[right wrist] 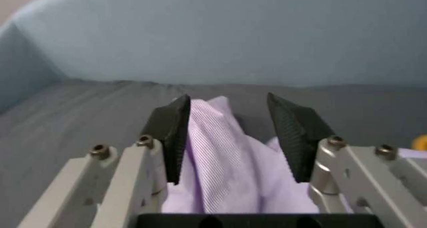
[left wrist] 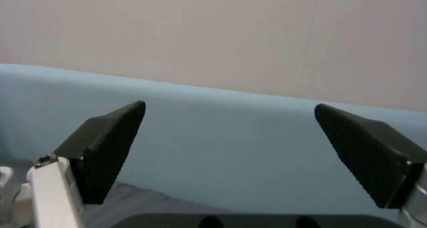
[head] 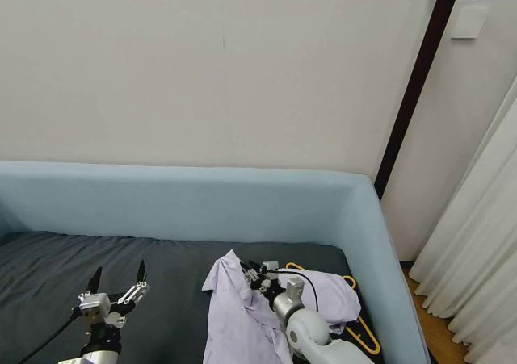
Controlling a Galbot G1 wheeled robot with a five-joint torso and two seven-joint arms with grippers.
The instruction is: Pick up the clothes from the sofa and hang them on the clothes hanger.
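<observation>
A lilac shirt [head: 242,320] lies bunched on the dark grey sofa seat [head: 170,263], partly over a yellow-orange hanger [head: 363,332] by the right armrest. My right gripper [head: 257,274] is opening around a raised fold of the lilac shirt [right wrist: 223,153], which fills the gap between its black fingers [right wrist: 175,138] and sticks out past the tips. Left of the shirt, my left gripper [head: 118,282] hovers over the bare seat, pointing at the backrest. The left gripper [left wrist: 230,138] is open, with nothing between its fingers [left wrist: 110,148].
The sofa has a light blue backrest [head: 186,198] and a right armrest [head: 380,259]. A plain wall rises behind. A dark door frame [head: 416,77] and white curtains [head: 481,243] stand to the right of the sofa. Bare seat stretches to the left.
</observation>
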